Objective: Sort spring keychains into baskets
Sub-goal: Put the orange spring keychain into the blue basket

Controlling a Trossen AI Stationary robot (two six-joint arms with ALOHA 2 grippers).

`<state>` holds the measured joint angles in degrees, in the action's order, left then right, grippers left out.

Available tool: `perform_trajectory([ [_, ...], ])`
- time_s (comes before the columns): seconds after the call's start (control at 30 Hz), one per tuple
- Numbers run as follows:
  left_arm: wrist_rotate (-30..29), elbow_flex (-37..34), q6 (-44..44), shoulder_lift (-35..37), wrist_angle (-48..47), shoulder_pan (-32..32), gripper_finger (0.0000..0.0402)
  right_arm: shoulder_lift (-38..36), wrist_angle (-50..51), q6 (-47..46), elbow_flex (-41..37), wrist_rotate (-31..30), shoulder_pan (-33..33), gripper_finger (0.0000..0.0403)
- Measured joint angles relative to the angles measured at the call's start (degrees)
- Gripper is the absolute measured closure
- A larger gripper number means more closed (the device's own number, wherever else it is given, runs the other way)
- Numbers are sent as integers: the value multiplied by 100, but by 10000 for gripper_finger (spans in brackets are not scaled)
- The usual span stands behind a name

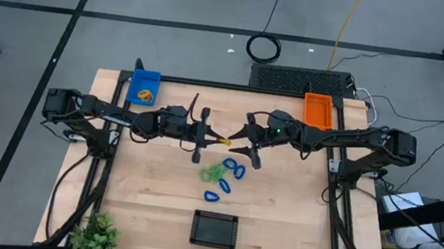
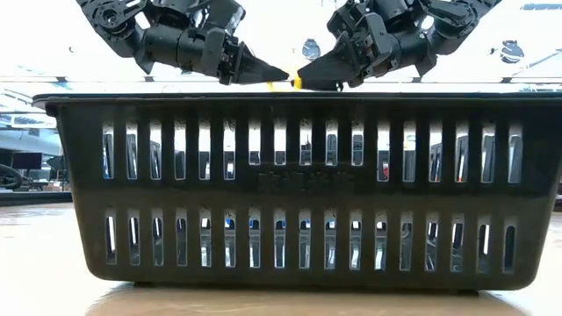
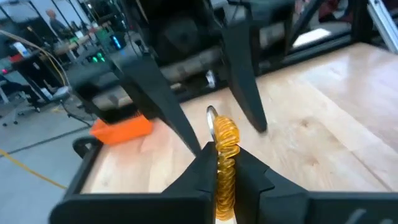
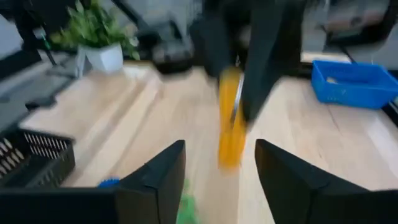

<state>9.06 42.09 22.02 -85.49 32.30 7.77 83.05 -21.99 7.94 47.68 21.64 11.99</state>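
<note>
Gripping orange-yellow spring keychain (image 3: 225, 155), left end effector (image 3: 224, 177)

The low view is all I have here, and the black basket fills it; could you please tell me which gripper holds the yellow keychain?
Observer: The left gripper is shut on the yellow keychain; the right gripper stands open just beyond it.
Operator: Thank you. Where are the other keychains?
Observer: A blue and green pile lies on the table, between the grippers and the black basket.
Operator: Is anything sorted yet?
Observer: The blue basket has something yellowish in it.
</note>
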Motion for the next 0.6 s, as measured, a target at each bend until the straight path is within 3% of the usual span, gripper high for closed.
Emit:
perform_trajectory([
  [0.2,6,0,-6,124,-124,-2,385,-372,723,295,-4,-961,2,219],
  [0.33,0,-3,2,147,-269,-33,373,-676,1005,326,-7,-967,0,225],
  [0.6,4,0,-18,237,-255,-35,388,-1448,1449,330,-177,-963,50,232],
])
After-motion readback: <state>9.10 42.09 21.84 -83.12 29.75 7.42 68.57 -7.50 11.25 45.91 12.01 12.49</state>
